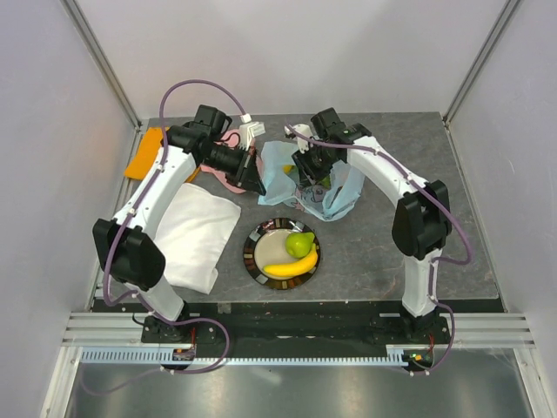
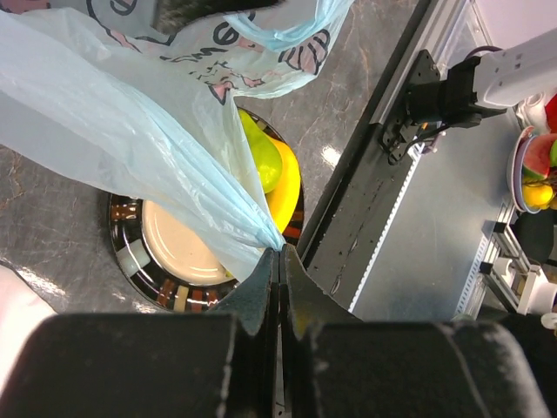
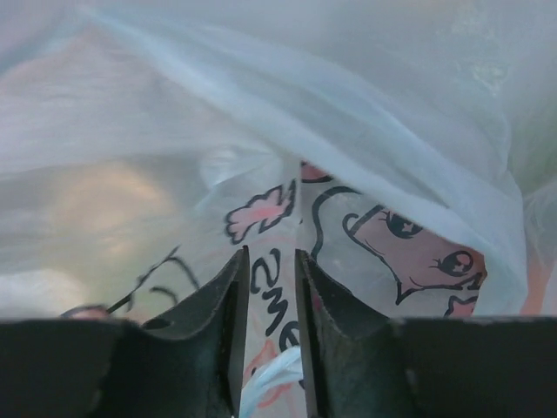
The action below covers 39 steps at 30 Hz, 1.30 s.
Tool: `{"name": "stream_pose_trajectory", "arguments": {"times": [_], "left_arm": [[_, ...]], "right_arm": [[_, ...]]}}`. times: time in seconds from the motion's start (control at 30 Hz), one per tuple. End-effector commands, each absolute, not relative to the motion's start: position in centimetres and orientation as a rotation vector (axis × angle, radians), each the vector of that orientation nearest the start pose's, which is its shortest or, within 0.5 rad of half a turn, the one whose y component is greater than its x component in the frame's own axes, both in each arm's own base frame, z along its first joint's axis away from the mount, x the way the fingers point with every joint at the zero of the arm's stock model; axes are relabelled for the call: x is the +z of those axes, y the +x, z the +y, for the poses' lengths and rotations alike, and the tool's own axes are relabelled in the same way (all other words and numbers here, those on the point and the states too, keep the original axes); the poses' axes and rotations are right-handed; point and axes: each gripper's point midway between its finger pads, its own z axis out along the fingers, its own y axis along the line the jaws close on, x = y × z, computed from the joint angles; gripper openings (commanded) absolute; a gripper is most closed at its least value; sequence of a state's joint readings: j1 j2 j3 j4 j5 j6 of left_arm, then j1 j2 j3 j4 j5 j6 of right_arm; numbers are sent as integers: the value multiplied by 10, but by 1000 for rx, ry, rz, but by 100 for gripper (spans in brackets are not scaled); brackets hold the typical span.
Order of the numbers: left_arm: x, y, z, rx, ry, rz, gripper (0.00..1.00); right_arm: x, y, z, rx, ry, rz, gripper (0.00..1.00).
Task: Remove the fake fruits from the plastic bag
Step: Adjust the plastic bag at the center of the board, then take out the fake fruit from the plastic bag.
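At upper centre of the top view, the left gripper is clamped on the plastic bag edge. The right gripper sits among the bag folds, jaws narrowly apart; grip indeterminate.

Bright, even light from above fills the overhead view; shadows under the arms fall soft on the table. In the left wrist view the bag glows with light passing through, and the left gripper is blurred. The right wrist view is hazy, the bag out of focus, the right gripper dark.
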<state>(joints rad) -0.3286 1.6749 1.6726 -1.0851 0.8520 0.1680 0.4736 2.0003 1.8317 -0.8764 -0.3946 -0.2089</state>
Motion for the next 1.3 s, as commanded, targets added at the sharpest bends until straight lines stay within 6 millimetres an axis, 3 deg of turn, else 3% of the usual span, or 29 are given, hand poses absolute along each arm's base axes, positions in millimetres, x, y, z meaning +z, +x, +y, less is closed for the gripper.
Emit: {"name": "stream_pose_trajectory", "arguments": {"times": [0.0, 0.13, 0.27, 0.3, 0.43, 0.5, 0.67, 0.87, 1.1, 1.2, 1.27], "left_arm": [[258, 277, -233, -1218, 880, 2304, 2], [255, 272, -232, -1222, 887, 2307, 1], [246, 267, -232, -1249, 901, 2321, 2], [246, 266, -232, -1257, 912, 2315, 2], [239, 262, -235, -1259, 957, 2314, 2], [236, 261, -237, -1264, 969, 2315, 2], [241, 262, -246, -1295, 1008, 2287, 2], [244, 264, -254, -1346, 1044, 2260, 1], [237, 265, -262, -1386, 1058, 2271, 1], [236, 267, -264, -1390, 1060, 2273, 2], [235, 269, -265, -1390, 1056, 2278, 2]], "right_arm": [[117, 413, 246, 454, -923, 2482, 29], [101, 443, 216, 243, -852, 2508, 27], [101, 467, 179, 59, -773, 2513, 46], [103, 474, 162, -19, -741, 2514, 48], [101, 482, 131, -125, -688, 2529, 57], [98, 485, 117, -182, -660, 2541, 68], [89, 489, 102, -283, -634, 2540, 85], [77, 505, 86, -409, -636, 2515, 94], [39, 520, 59, -538, -621, 2548, 96], [34, 524, 56, -519, -600, 2553, 89], [36, 526, 61, -494, -594, 2549, 75]]}}
